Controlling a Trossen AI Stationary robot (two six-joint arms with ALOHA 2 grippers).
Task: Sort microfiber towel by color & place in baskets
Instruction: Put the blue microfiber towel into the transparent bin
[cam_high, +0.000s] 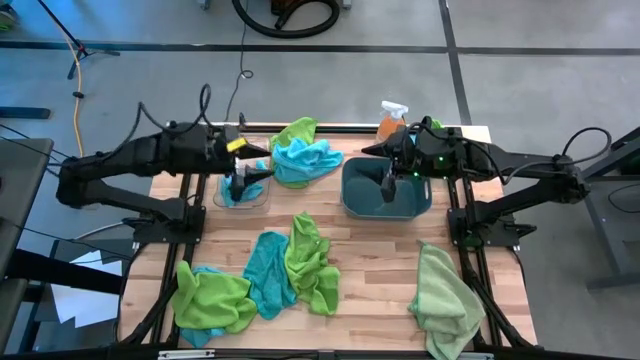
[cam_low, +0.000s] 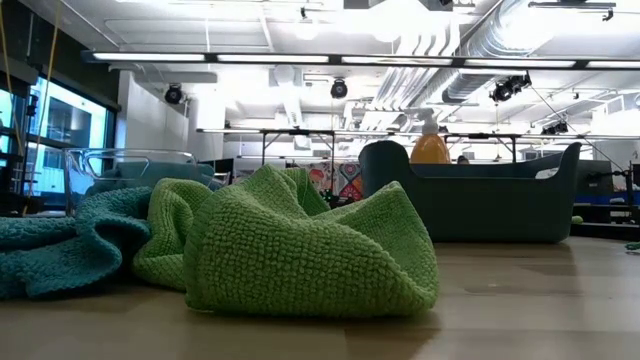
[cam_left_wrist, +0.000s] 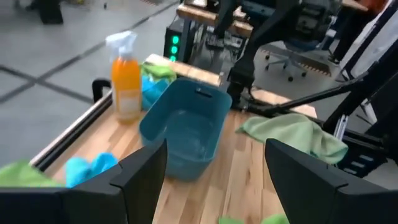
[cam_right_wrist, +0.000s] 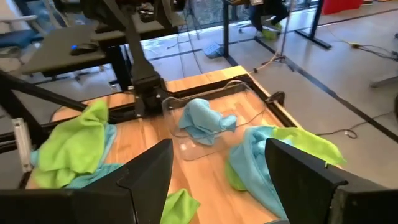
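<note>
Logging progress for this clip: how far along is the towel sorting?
Barely begun. One blue towel lies in the clear bin; the teal tub looks empty. Nothing is in hand: the left gripper and right gripper hover with jaws open. Left: the green and blue towels across the table.

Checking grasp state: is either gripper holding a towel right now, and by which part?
Nothing held. Left gripper is open over the clear bin; right gripper is open over the dark tub.

The overhead camera looked down on the whole table (cam_high: 350, 250). The low camera sat at tabletop level, close behind a green towel (cam_low: 300, 250). Both showed the teal tub (cam_high: 385, 190).
</note>
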